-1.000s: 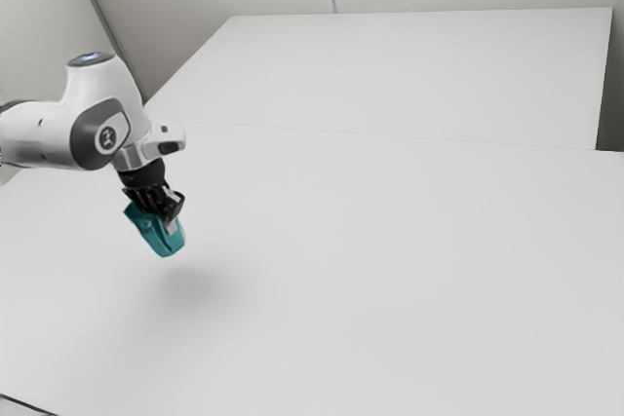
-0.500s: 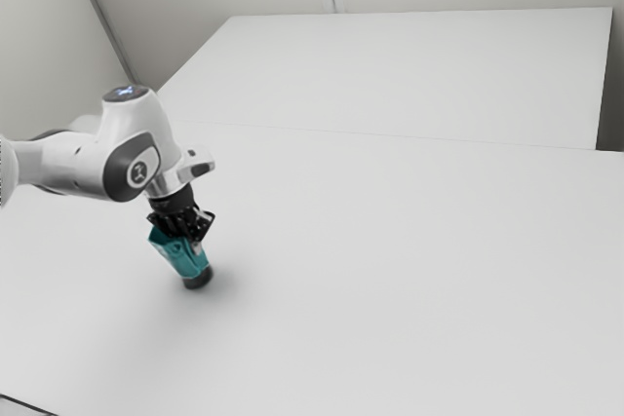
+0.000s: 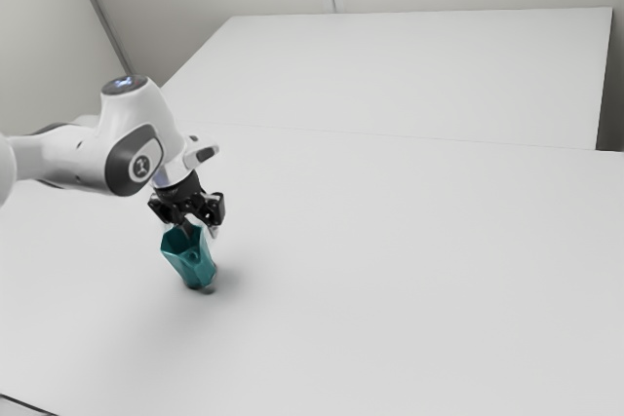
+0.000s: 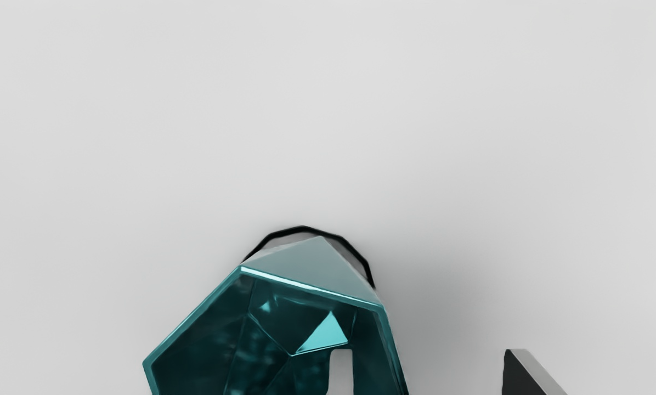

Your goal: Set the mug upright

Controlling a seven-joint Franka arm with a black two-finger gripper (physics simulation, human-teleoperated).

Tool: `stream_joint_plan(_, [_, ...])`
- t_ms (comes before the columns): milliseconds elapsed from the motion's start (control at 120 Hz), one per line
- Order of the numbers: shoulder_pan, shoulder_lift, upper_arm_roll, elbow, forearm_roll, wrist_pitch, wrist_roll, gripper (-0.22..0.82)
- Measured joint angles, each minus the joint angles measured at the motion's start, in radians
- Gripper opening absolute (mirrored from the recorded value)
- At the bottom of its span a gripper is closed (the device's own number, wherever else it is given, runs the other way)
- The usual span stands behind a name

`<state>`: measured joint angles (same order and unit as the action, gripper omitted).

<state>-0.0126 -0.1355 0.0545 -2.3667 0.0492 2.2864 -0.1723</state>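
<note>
The teal faceted mug [image 3: 193,265] is on the white table in the exterior view, mouth up and base down, its body slanting a little in that view. Whether the base rests fully flat, I cannot tell. Just above the rim is my gripper [image 3: 201,229], open. From the wrist view, I look into the mug [image 4: 196,340], with its dark-edged base showing past the rim. There the gripper [image 4: 432,374] has one finger [image 4: 340,376] over or within the mouth and the other outside the wall, apart from it.
The white tabletop [image 3: 419,270] stretches widely around the mug. Behind it stands another white surface [image 3: 419,75], with pale walls beyond. A dark line [image 3: 27,404] crosses the exterior view's lower left corner.
The mug came down toward the table and toward the exterior view's right, held by my gripper. Since the middle picture, the fingers have opened and the hand has risen slightly off it.
</note>
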Motion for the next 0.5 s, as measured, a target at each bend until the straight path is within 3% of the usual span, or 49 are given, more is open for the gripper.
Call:
stream_joint_plan(200, [-0.01, 0.005, -0.021, 0.161, -0.009, -0.092, -0.019, 0.45])
stream_joint_plan(500, [-0.024, 0.109, -0.031, 0.553, -0.011, -0.432, -0.03, 0.55])
